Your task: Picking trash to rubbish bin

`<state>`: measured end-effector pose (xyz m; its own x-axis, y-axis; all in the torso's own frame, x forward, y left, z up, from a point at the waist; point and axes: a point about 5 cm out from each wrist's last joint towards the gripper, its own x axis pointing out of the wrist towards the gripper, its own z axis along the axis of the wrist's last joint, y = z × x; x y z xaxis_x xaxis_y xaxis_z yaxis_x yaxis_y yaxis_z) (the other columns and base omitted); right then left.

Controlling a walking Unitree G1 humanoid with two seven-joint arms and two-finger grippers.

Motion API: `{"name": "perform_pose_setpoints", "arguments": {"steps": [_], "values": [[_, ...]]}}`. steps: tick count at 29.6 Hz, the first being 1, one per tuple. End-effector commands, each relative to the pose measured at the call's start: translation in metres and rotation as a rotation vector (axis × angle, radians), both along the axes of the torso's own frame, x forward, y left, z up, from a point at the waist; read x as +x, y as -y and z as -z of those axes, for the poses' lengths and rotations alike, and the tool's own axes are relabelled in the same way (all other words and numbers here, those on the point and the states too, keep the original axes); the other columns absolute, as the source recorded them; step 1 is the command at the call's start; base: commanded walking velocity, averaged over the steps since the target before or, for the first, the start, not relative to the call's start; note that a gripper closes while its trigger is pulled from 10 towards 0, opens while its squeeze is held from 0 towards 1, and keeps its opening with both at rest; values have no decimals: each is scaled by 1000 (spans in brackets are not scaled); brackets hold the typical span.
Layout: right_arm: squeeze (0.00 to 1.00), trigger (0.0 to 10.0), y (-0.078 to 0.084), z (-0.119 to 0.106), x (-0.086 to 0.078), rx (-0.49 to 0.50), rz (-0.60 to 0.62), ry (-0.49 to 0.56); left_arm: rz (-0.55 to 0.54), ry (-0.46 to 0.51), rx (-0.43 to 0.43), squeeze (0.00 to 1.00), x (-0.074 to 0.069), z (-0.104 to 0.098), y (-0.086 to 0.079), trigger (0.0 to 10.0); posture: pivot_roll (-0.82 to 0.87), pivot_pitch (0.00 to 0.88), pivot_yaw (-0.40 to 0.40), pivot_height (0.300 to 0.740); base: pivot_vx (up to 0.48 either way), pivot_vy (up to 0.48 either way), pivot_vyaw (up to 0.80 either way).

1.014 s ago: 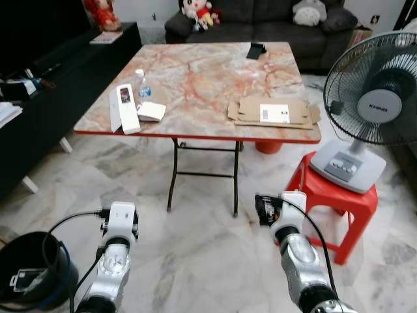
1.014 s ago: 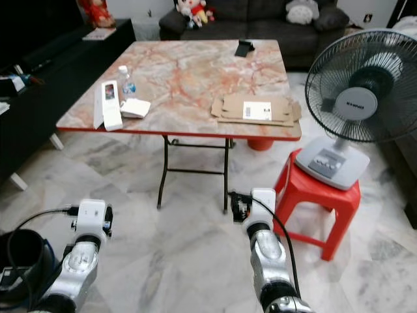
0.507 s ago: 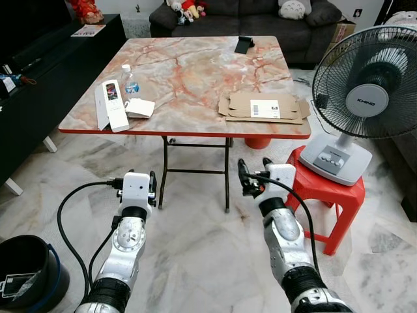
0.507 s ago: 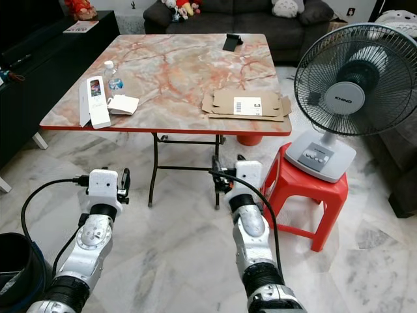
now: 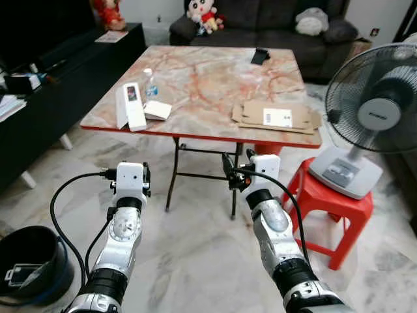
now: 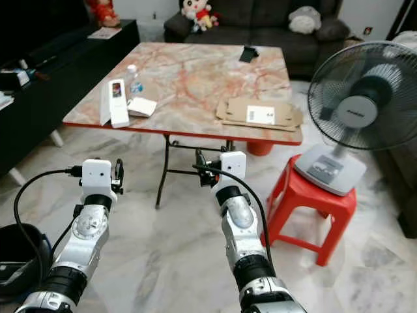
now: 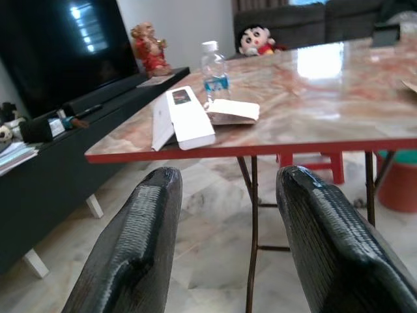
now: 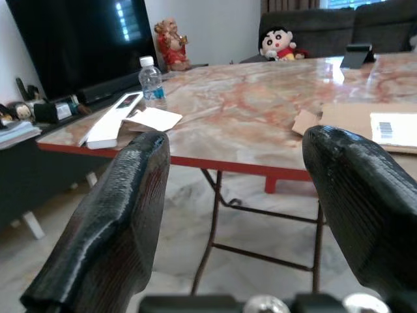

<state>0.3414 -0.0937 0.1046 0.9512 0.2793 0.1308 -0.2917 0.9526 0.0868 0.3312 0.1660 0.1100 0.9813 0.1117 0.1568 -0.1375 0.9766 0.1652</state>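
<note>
The marble table (image 5: 208, 78) carries a long white box (image 5: 132, 107), a small water bottle (image 5: 149, 83), a folded white paper (image 5: 156, 109) and a flattened cardboard box (image 5: 277, 117). A black rubbish bin (image 5: 29, 261) stands on the floor at my near left, with something pale inside. My left gripper (image 7: 228, 173) is open and empty, held out a little above table-top height before the table's front edge, facing the white box (image 7: 189, 117). Beside it my right gripper (image 8: 236, 140) is also open and empty, a little higher than the table top.
A standing fan (image 5: 374, 111) rests on a red plastic stool (image 5: 339, 208) to the right of the table. A dark TV cabinet (image 5: 52, 72) runs along the left and a sofa (image 5: 260, 23) stands behind the table. Marble floor lies between me and the table.
Both arms have risen and reached forward toward the table's front edge. The camera has shifted, so the whole scene sits differently in the picture.
</note>
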Motion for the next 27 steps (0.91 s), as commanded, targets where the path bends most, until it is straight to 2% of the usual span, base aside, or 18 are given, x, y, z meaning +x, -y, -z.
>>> {"name": "perform_pose_setpoints", "arguments": {"steps": [1, 9, 15, 27], "values": [[0, 10000, -8, -7, 3, 8, -28, 12, -28, 0, 2, 0, 1, -2, -7, 10000, -44, 0, -10, 740, 390, 0, 775], [0, 10000, -9, -11, 5, 10, -36, 27, -31, -4, 3, 0, 3, -2, -7, 10000, -56, 0, -2, 740, 413, 0, 97], [0, 10000, -11, -8, 2, 14, -36, 22, -20, 0, 5, 0, 5, -4, -6, 10000, -55, 0, 6, 740, 434, 0, 682], [0, 10000, -15, -6, 0, 16, -46, 14, -1, 3, 13, 0, 7, -7, -3, 10000, -52, 0, 21, 740, 436, 0, 0]]}}
